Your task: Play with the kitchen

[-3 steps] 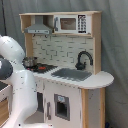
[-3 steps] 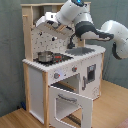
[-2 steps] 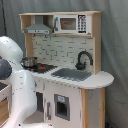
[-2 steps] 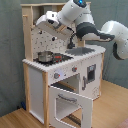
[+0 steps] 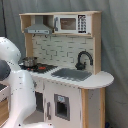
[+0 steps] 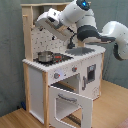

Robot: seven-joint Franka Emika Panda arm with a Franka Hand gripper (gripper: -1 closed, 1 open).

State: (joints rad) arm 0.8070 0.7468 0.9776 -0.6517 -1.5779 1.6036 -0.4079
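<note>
Bulbous white arm (image 6: pixel 87 22), grey joints

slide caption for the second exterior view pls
Arm reaching over toy kitchen, pot on stovetop, oven door open.

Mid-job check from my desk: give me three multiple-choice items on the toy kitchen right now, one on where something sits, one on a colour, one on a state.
1. Where is the metal pot?
A. in the sink
B. on the stovetop
C. on the floor

2. What colour is the faucet?
A. black
B. yellow
C. white

3. How is the oven door?
A. shut flush
B. missing
C. hanging open

Answers:
1. B: in both exterior views the pot stands on the red-ringed stovetop, beside the grey sink.
2. A: in the first exterior view the curved faucet reads black against the pale tile back of the kitchen.
3. C: in the second exterior view the door swings out from the front below the knobs, leaving the oven opening exposed.
</note>
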